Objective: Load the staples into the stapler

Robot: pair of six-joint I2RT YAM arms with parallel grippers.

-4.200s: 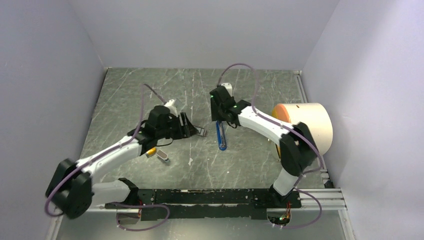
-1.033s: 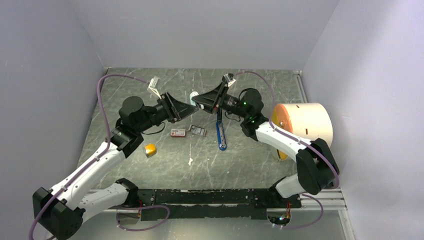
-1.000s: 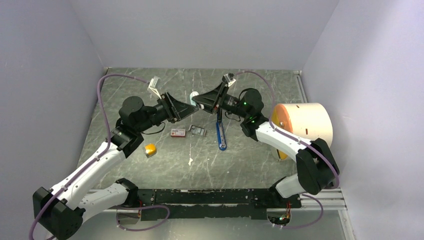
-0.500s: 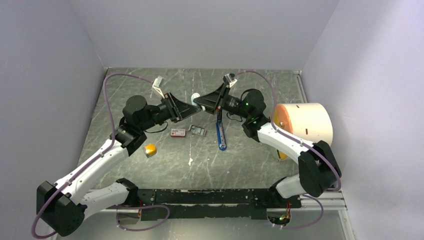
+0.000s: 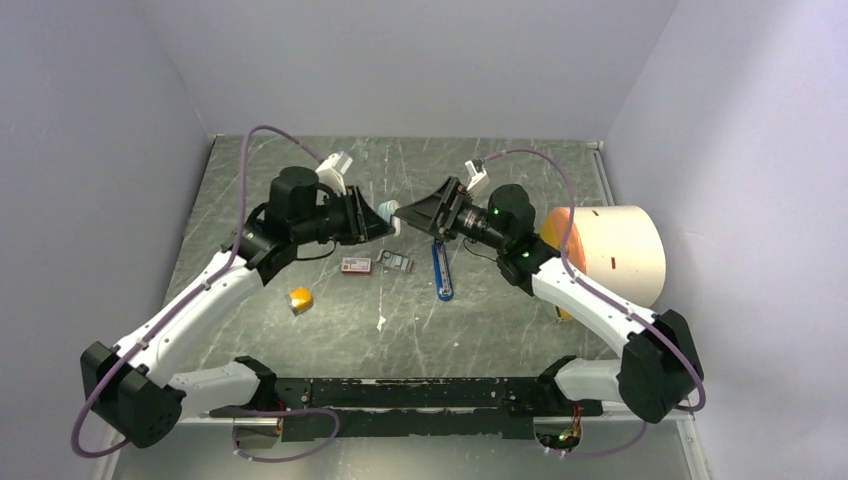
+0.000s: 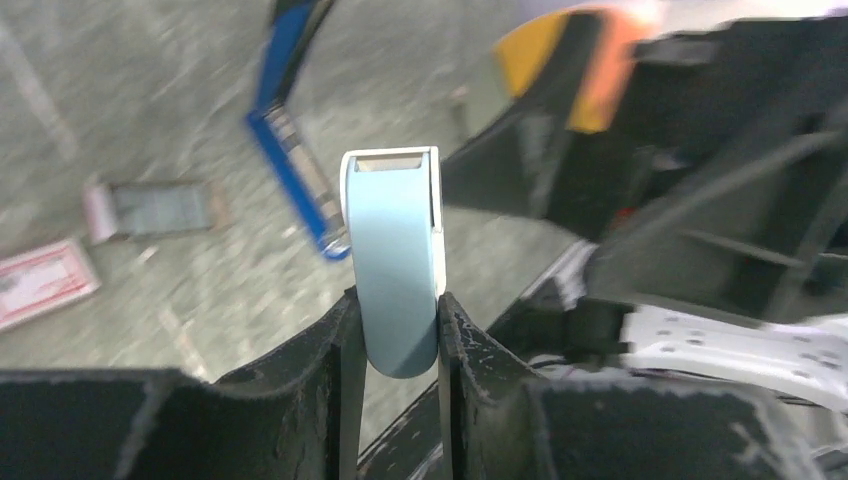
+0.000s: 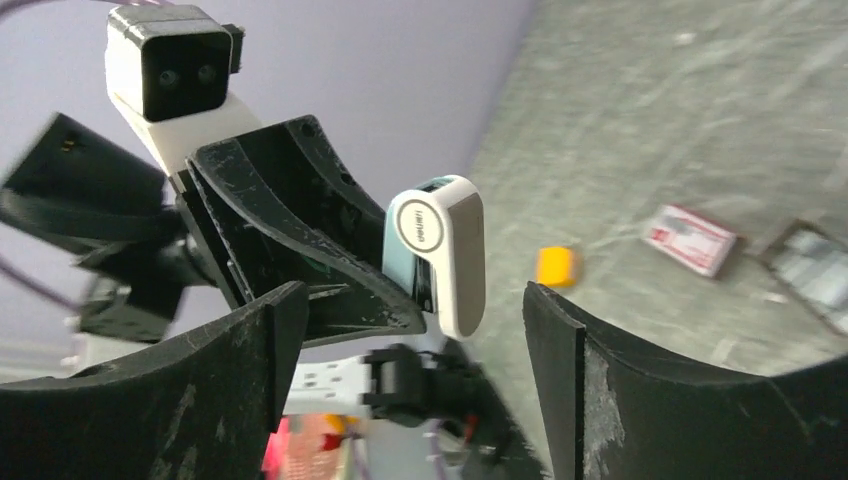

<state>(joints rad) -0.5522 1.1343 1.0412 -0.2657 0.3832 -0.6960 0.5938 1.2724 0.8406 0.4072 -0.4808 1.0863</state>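
While my left claw (image 6: 395, 310) is clamped on a pale-blue piece (image 6: 392, 260), held up off the counter (image 5: 500, 310), my right claw (image 7: 415, 300) stands wide apart around it, not touching. Stapler (image 5: 442, 270) lies on the counter below the right claw and a bit nearer, long axis near-far. It looks hinged open in the left wrist view. Right arm is the nearer one to it. Grey tray (image 5: 397, 262) and red-white box (image 5: 355, 265) sit just left of the stapler, under my left claw. Staples are too small to make out; my guess is they're in the tray. Orange block (image 5: 299, 299) is further left and nearer.

Half a second ago both claws met at the piece. Now the right has its open fingers on both sides of it, about to close, and the left kept the piece. About four seconds ago both claws were low at the counter, left by the tray, right over the stapler. Stapler hasn't moved.
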